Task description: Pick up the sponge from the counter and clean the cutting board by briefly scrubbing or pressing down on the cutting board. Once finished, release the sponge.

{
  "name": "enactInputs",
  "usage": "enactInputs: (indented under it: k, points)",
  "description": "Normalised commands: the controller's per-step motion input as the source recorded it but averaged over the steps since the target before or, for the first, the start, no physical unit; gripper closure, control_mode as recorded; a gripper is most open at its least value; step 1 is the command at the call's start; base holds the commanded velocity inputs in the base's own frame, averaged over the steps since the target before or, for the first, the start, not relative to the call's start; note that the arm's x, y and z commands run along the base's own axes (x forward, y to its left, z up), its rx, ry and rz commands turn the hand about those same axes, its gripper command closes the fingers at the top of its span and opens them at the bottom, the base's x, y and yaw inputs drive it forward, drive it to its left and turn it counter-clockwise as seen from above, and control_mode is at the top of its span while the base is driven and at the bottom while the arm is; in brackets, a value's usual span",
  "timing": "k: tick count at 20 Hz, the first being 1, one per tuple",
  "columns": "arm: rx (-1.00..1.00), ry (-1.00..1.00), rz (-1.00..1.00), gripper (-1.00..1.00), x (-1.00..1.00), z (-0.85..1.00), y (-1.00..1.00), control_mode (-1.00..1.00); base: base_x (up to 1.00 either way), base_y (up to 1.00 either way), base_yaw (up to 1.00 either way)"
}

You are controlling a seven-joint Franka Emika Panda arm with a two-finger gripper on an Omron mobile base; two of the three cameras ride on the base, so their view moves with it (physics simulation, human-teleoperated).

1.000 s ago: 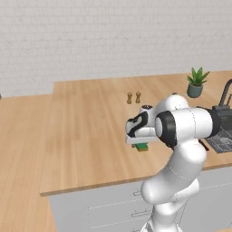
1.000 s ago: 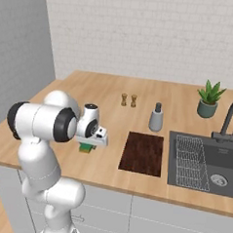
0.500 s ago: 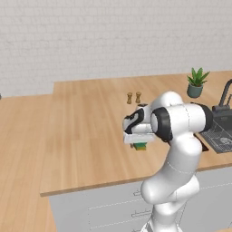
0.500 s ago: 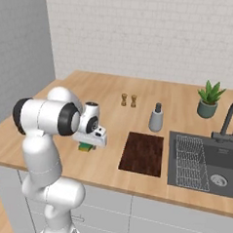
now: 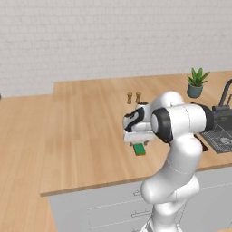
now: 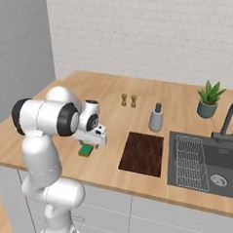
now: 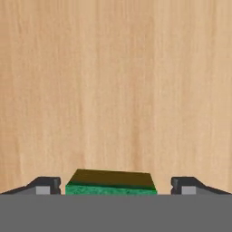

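The green sponge (image 7: 111,183) lies on the light wood counter (image 7: 113,81), its yellow-tan side edge showing. My gripper (image 7: 116,185) is open directly over it. One fingertip (image 7: 47,185) stands to each side of the sponge with a clear gap. From the base, the sponge (image 6: 86,150) sits just under the gripper (image 6: 90,142), left of the dark reddish-brown cutting board (image 6: 142,153) and apart from it. In the left base view the sponge (image 5: 139,149) peeks out below the gripper (image 5: 138,143), near the counter's (image 5: 90,127) front edge.
A dark sink basin (image 6: 203,165) with a rack and a faucet (image 6: 228,120) lies right of the board. A grey bottle (image 6: 156,118), two small shakers (image 6: 128,100) and a potted plant (image 6: 209,99) stand further back. Grey drawers (image 5: 113,208) run below the counter.
The jaws have spread from a close grip on the sponge to wide apart, letting it go. The arm has shifted slightly.
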Motion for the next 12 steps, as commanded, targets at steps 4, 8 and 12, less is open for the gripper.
enactInputs:
  k: [4,8,12]
  points:
    - [-0.07,-0.08,0.0,-1.0,-0.44,0.87,0.0,-1.0,0.0,0.0,0.0]
    - [-0.09,-0.12,0.0,-1.0,-0.83,1.0,0.0,-1.0,0.0,0.0,0.0]
    - [-0.03,-0.16,0.0,-1.0,-0.86,1.0,0.0,-1.0,0.0,0.0,0.0]
